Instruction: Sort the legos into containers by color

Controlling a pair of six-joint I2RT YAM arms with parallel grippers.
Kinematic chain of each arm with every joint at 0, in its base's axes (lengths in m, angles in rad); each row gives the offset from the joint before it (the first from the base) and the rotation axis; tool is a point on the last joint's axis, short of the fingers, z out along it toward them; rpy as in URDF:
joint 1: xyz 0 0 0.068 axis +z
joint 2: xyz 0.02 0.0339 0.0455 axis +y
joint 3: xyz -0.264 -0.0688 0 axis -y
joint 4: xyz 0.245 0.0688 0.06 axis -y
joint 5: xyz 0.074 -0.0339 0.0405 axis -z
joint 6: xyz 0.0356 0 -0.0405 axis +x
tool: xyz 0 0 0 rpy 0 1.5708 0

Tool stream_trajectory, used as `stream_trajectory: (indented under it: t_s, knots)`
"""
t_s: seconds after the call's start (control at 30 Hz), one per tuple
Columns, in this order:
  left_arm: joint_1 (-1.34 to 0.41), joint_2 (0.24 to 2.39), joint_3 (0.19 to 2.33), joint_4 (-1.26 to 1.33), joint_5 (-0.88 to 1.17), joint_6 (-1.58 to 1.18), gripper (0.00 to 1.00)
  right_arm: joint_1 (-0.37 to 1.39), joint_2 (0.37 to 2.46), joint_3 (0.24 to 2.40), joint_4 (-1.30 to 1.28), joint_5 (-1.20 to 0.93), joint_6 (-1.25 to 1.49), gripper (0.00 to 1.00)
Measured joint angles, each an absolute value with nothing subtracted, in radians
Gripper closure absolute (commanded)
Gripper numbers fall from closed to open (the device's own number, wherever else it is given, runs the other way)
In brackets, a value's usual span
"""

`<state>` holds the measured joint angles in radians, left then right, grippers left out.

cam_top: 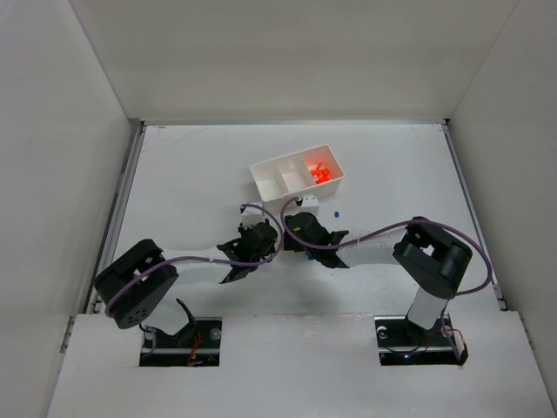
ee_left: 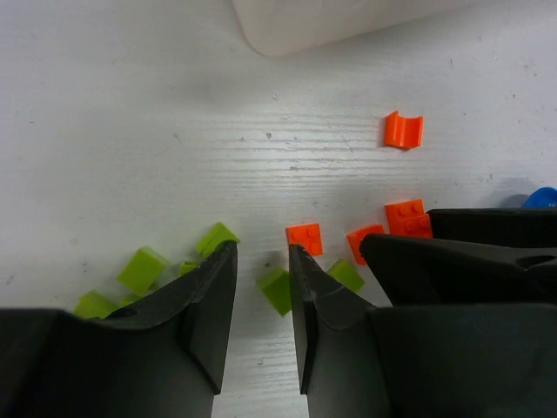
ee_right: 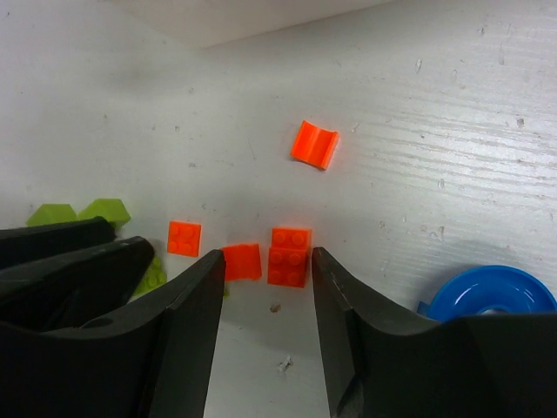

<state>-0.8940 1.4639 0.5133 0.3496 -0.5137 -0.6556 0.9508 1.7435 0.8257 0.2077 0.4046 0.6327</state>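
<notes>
On the bench, orange legos lie between fingers of the right hand, released; a green lego sits twelve o'clock of the left hand, also released.

legos: smooth plastic, slight sheen | table: white, matt — wood-grained, scuffed | tray: smooth white plastic | left gripper fingers: matt black plastic

The white table, scuffed and streaked, carried a white tray toward its far side. Nearer lay loose bricks: an orange cluster, a curved orange piece apart from it, yellow-green bricks nearby, and a blue rounded piece.
</notes>
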Motion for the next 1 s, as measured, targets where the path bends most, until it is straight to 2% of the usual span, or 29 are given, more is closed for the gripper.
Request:
stream_trajectory:
  t_s: [0.07, 0.37, 0.63, 1.0]
  knots:
    - [-0.881, 1.43, 0.498, 0.351, -0.516, -0.666, 0.71, 0.952, 1.744, 0.826, 0.208, 0.405, 0.633, 0.47]
    - [-0.852, 1.356, 0.469, 0.363, -0.5, -0.679, 0.7, 0.957, 1.744, 0.826, 0.191, 0.415, 0.633, 0.7]
    - [-0.861, 1.351, 0.476, 0.365, -0.479, -0.677, 0.7, 0.957, 1.711, 0.822, 0.159, 0.438, 0.633, 0.75]
    - [-0.883, 1.357, 0.521, 0.379, -0.479, -0.659, 0.7, 0.9, 1.53, 0.825, 0.138, 0.44, 0.593, 0.75]
